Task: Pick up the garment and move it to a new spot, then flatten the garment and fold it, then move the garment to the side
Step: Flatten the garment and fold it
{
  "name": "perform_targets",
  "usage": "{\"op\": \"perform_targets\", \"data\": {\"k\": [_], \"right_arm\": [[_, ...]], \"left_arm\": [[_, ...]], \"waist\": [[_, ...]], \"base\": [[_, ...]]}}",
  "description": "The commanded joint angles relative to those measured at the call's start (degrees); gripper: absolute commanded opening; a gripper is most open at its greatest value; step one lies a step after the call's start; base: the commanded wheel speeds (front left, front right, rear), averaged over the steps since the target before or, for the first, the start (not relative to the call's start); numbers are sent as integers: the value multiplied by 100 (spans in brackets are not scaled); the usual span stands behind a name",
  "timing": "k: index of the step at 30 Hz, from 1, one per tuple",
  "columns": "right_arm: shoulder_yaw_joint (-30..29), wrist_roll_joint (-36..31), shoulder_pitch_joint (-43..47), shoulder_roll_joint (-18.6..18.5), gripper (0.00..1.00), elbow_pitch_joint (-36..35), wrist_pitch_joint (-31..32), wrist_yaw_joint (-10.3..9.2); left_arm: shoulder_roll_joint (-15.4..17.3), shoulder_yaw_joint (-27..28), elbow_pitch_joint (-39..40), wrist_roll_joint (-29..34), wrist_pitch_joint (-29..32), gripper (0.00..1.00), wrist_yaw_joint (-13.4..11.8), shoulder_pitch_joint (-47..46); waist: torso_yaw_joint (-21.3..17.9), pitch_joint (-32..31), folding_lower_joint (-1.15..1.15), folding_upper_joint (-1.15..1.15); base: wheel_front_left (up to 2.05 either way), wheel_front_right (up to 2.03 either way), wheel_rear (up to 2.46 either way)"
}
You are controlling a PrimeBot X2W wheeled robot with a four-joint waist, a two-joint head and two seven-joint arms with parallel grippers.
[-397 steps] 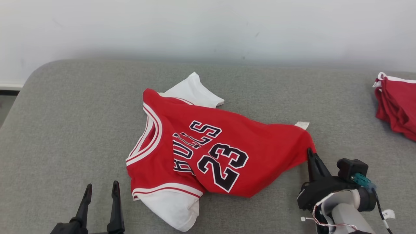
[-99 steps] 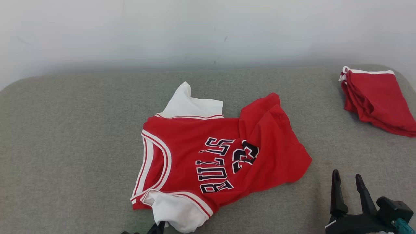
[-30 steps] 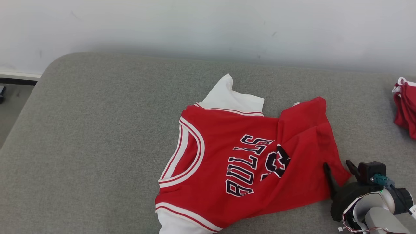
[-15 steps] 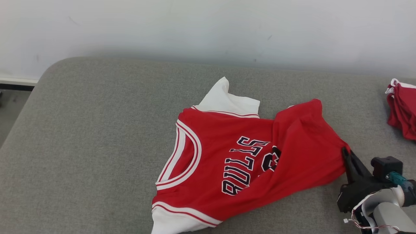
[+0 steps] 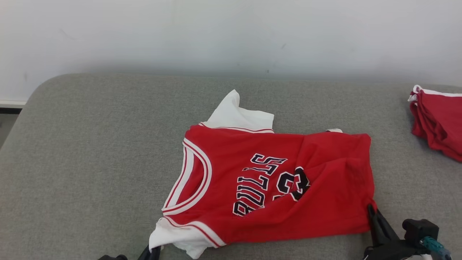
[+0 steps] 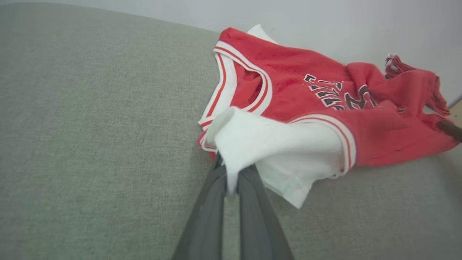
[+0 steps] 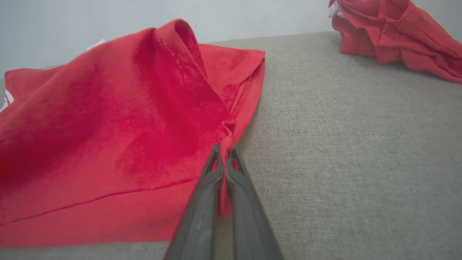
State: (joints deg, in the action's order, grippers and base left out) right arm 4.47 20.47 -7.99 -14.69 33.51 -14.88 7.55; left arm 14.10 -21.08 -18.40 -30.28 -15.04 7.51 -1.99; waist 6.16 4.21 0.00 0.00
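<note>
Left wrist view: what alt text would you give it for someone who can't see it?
The left hand, shut, pinches the white sleeve of a red jersey lying rumpled on a grey cushion. Black lettering shows on the jersey's chest, and a pale wall stands behind.

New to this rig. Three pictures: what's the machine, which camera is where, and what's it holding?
A wheeled robot with two arms. The head view looks down from its head at a grey padded surface. Each wrist view looks along that arm's two dark fingers. A red Bulls jersey lies there, creased; a pile of red garments sits at the right. The left gripper is shut on the jersey's white sleeve, the right gripper on its red hem corner.
</note>
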Motion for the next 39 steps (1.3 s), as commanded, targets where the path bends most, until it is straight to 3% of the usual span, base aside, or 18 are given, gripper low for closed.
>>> {"op": "perform_targets", "data": {"k": [1, 2, 3, 4, 5, 6, 7, 8, 9, 29, 30, 31, 33, 34, 39], "right_arm": [[22, 11, -5, 49, 0, -24, -9, -15], [48, 4, -12, 80, 0, -3, -9, -15], [96, -24, -22, 110, 30, 24, -10, -15], [104, -36, -30, 123, 84, 49, -13, -15], [116, -38, -32, 139, 100, 68, -15, -15], [109, -27, -26, 147, 100, 84, -17, -15], [86, -21, -15, 144, 100, 90, -20, -15], [70, -31, 5, 133, 100, 90, -23, -15], [57, -44, 30, 126, 100, 82, -24, -15], [-106, -170, 261, 121, 100, -62, 19, -15], [-102, -173, 253, 126, 41, -46, 30, -15], [-101, -176, 243, 133, 0, -25, 40, -15], [-80, -181, 213, 154, 0, 28, 61, -15], [-64, -190, 190, 159, 0, 33, 55, -15], [-129, -234, 178, 140, 0, -168, 2, -15]], "left_arm": [[61, -25, -150, 10, -19, 0, -7, -92], [35, -104, -279, -93, -18, 0, -6, -133], [59, -171, -397, -107, -19, 0, -6, -167], [64, -230, -507, -146, -19, 0, -6, -186], [79, -276, -630, -172, -18, 0, -7, -176], [89, -311, -698, -179, -19, 0, -7, -184], [58, -286, -726, -216, -19, 26, -7, -183], [23, -257, -748, -233, -19, 84, -6, -151], [10, -234, -759, -233, -19, 100, -6, -106], [-97, -80, -438, 128, -19, 100, -6, 245], [-132, -108, -459, 72, -19, 100, -7, 212], [-166, -114, -499, -8, -19, 100, -6, 166], [-162, -206, -631, -37, -19, 19, -6, 55], [-186, -240, -659, -99, -19, 0, -6, 1], [-117, -266, -592, -158, -19, 0, -7, -4]], "waist": [[-128, 23, 0, 0], [-175, 26, 0, 0], [-229, 26, 0, 0], [-262, 23, 0, 0], [-295, 15, 0, 0], [-317, 11, 0, 0], [-328, 8, 0, 0], [-335, 5, 0, 0], [-340, 3, 0, 0], [-171, -65, 0, 0], [-173, -66, 0, 0], [-173, -64, 0, 0], [-179, -69, 0, 0], [-184, -71, 0, 0], [-241, -56, 0, 0]], "base": [[0, 0, 0], [0, 0, 0], [0, 0, 0], [0, 0, 0], [0, 0, 0], [0, 0, 0], [0, 0, 0], [0, 0, 0], [0, 0, 0], [0, 0, 0], [0, 0, 0], [0, 0, 0], [0, 0, 0], [0, 0, 0], [0, 0, 0]]}}
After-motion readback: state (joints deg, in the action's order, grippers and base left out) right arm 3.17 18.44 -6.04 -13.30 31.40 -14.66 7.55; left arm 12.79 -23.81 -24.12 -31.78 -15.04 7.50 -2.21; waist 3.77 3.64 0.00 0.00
